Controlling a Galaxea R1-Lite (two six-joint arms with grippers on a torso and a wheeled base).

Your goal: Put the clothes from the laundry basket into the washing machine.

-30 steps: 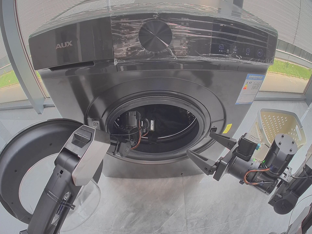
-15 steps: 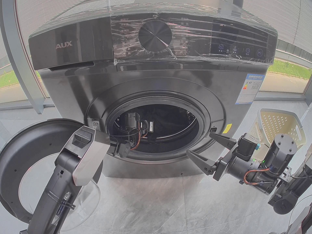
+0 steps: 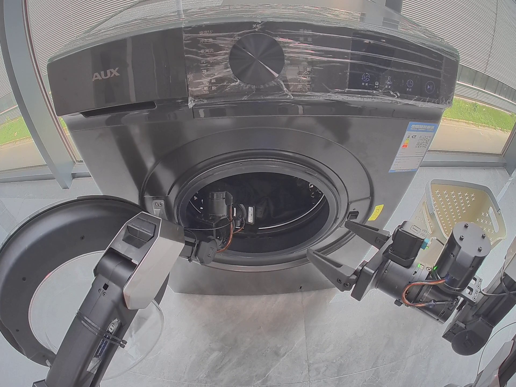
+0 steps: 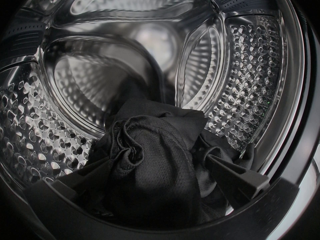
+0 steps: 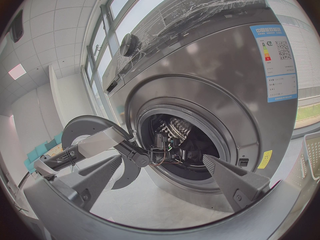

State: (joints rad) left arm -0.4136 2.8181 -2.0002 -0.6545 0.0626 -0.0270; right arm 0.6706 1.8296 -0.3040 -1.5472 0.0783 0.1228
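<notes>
The dark grey washing machine (image 3: 258,130) stands with its round opening uncovered. My left arm goes through the opening, and my left gripper (image 3: 257,210) sits just inside the steel drum (image 4: 253,84). A black garment (image 4: 156,164) lies bunched on the drum floor between its spread fingers (image 4: 236,179), so the left gripper (image 4: 156,159) is open. My right gripper (image 3: 328,237) hangs open and holds nothing, low in front of the machine's right side. The cream perforated laundry basket (image 3: 465,205) stands on the floor to the right; its contents are hidden.
The machine's round door (image 3: 48,253) is swung fully open to the left, beside my left arm. Grey tiled floor (image 3: 258,334) lies free in front of the machine. Windows run behind it.
My left arm has drawn back and down a little from the drum opening. The right gripper has barely shifted.
</notes>
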